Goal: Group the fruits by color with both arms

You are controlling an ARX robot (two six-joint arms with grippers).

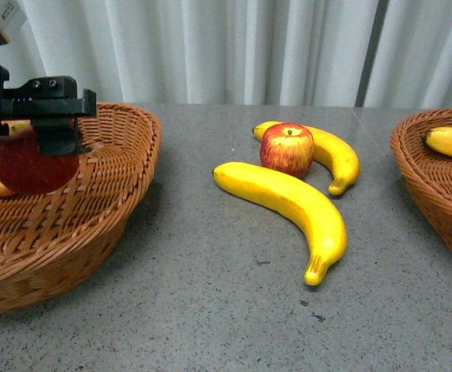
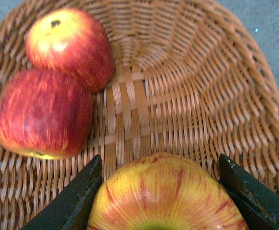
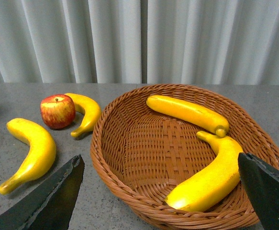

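My left gripper (image 1: 43, 136) is shut on a red apple (image 1: 30, 164) and holds it over the left wicker basket (image 1: 101, 225). In the left wrist view the held apple (image 2: 165, 196) sits between the black fingers (image 2: 72, 201), above two more red apples (image 2: 70, 45) (image 2: 43, 112) lying in the basket. On the table lie a red apple (image 1: 287, 149) and two yellow bananas (image 1: 288, 205) (image 1: 338, 159). My right gripper (image 3: 161, 191) is open and empty above the right basket (image 3: 129, 158), which holds two bananas (image 3: 187, 113) (image 3: 208, 177).
The right basket's rim (image 1: 419, 182) shows at the front view's right edge with a banana (image 1: 450, 142) in it. A white curtain (image 1: 249, 46) hangs behind the grey table (image 1: 210, 310). A red apple and two bananas lie between the baskets.
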